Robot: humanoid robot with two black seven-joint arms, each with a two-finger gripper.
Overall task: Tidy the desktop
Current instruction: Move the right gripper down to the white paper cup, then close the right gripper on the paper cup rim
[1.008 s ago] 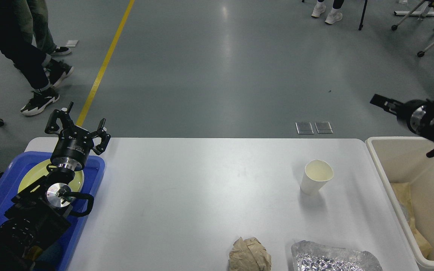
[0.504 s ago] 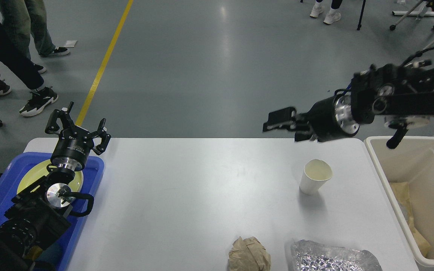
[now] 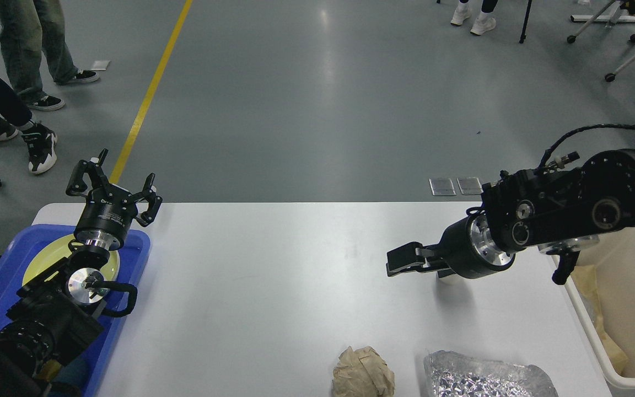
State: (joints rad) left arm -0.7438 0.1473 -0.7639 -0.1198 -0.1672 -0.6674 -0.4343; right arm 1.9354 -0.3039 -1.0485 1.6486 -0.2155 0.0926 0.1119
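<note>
White worktop (image 3: 273,286) with rounded corners is seen from above, filling the lower half of the head view, with grey floor (image 3: 317,99) beyond its far edge. At the left edge a blue tray (image 3: 130,259) is set, and a pale yellow plate (image 3: 39,262) is held in it. The left gripper (image 3: 112,186) is raised above the tray's far end, over the far left corner of the worktop, with its fingers (image 3: 77,177) spread wide and nothing held between them. The right arm is stretched in from the right edge, and the right gripper (image 3: 403,260) is pointed leftward over the right half of the worktop; it is seen side-on and dark, so whether its fingers are parted or closed cannot be told. Only a sliver of a white paper cup (image 3: 448,279) is visible under the right wrist, most of it being hidden. At the near edge a crumpled brown paper ball (image 3: 362,372) is lying, and just beside it, toward the right, a piece of crinkled silver foil (image 3: 483,377). Against the right edge a beige bin (image 3: 604,358) is placed, with some tan paper inside.
</note>
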